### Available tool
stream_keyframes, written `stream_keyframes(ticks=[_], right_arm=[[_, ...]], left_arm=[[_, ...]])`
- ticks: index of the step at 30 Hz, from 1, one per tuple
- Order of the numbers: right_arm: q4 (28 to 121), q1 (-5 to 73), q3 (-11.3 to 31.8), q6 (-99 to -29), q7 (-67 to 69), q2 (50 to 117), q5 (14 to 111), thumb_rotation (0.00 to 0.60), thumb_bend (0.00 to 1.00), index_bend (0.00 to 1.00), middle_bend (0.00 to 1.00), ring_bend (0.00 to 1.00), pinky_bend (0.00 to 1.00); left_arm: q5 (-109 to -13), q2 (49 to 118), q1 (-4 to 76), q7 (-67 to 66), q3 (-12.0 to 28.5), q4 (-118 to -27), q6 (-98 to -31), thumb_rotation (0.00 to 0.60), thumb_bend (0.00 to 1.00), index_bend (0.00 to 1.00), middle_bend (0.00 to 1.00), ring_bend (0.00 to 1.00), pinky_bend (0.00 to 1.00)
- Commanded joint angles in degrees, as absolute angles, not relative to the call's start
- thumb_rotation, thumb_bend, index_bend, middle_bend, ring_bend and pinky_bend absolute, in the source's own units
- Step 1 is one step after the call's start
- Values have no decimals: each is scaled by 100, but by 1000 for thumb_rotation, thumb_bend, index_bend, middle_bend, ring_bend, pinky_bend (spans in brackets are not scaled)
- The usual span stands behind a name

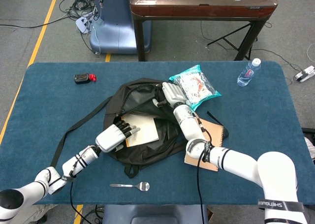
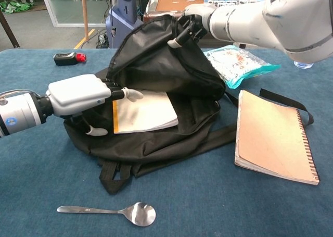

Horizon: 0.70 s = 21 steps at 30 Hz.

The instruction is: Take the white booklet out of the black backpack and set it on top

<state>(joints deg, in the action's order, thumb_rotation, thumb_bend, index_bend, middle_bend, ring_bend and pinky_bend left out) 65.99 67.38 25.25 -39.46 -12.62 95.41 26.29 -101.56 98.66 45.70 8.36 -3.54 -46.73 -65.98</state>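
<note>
Left hand rests at the backpack opening, fingers extended onto the booklet; whether it grips the booklet cannot be told. The booklet lies half inside the backpack, just right of this hand. Right hand pinches the backpack's upper flap, holding it raised. A notebook lies to the right of the backpack.
</note>
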Motion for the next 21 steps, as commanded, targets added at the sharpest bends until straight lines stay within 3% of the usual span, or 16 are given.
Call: stream_keyframes(ticks=[1,21], right_arm=[[6593,6736,2505,-3931,-1233,9546,2646,600,481,722,588,519,472],[6503,6685,2439,-3904,-1017,9547,2733,600,479,722,586,519,472]], left_arm=[[-10138,9885,4590,854,-372,-4660,-6572,600,260,96,191,205,207],[-9667,10422,4833,783,-47,-4471,-6217,600,260,152,191,207,214]])
